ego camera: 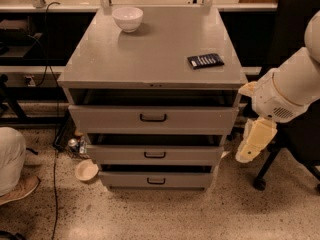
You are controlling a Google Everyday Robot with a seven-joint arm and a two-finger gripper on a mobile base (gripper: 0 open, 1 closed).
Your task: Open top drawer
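High frontal view, angled down on cabinet (150, 54); jaws at right

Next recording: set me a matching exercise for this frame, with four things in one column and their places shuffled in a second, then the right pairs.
Things:
1. white bowl
2. black packet
3. top drawer
4. claw

Places:
A. right of the cabinet, level with the drawer fronts
B. back left of the cabinet top
C. just under the cabinet top, with a dark gap above its front
D. front right of the cabinet top

Pairs: 1-B, 2-D, 3-C, 4-A
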